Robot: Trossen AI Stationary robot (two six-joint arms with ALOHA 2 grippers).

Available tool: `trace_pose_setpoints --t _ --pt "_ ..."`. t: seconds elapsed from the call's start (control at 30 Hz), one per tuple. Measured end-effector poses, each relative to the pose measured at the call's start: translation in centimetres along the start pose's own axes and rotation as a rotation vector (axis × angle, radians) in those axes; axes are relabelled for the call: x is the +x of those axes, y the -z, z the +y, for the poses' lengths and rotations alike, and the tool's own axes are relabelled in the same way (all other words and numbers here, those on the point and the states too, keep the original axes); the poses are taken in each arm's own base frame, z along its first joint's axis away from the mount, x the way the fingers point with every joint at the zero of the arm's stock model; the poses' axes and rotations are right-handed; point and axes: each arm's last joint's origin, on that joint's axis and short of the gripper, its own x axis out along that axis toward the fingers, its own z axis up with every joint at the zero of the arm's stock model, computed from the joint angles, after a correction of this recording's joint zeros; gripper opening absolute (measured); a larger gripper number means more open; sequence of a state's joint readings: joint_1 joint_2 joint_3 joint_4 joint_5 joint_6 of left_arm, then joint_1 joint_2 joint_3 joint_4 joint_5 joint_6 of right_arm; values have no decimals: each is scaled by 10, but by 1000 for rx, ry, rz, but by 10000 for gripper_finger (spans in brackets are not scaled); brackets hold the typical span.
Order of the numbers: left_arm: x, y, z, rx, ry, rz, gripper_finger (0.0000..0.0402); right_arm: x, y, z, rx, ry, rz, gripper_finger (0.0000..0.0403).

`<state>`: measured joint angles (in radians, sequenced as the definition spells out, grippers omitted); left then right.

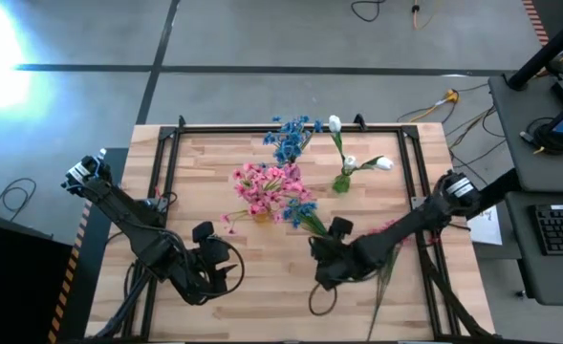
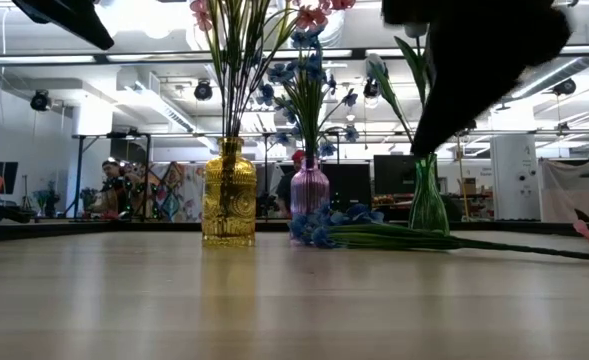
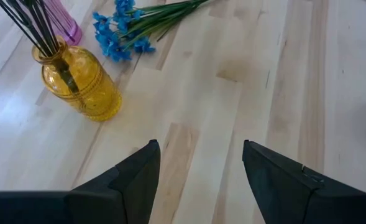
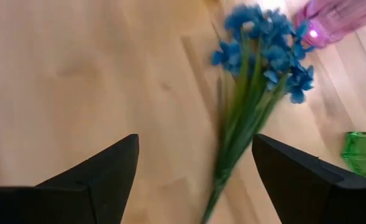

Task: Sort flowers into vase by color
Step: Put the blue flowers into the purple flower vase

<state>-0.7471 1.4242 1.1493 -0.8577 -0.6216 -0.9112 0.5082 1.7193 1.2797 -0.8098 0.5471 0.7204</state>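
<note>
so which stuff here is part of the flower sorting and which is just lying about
Part of the job:
- yellow glass vase with pink blossoms
- pink glass vase with blue blossoms
- green glass vase with white buds
- loose blue-blossom spray lying on the wooden table
- pink spray by the right arm

Just lying about:
- keyboard on the side desk
- floor cables

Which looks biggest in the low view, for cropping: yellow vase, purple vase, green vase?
1. yellow vase, widest and tallest.
2-3. purple vase and green vase look alike; the purple one seems to stand farther back, so their order is unsure.
</note>
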Motion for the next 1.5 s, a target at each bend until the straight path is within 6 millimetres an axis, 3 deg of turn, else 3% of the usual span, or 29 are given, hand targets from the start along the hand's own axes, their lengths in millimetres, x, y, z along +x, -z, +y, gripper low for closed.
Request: trace_pose_setpoints --t 0.3,0.57,0.8,1.07,1.5 --pt "0 0 0 2 -4 -2 215 36 11 -31 74 32 9 302" --pt "0 -1 1 5 -30 -36 215 66 35 -46 171 25 20 302" --pt "0 -1 1 5 -32 -40 215 77 47 -51 233 1 27 287" --pt "0 -2 0 -1 -26 -45 215 82 53 -51 303 -32 15 218" --pt "0 -2 0 -3 -24 -48 215 82 53 -51 324 -43 15 58"
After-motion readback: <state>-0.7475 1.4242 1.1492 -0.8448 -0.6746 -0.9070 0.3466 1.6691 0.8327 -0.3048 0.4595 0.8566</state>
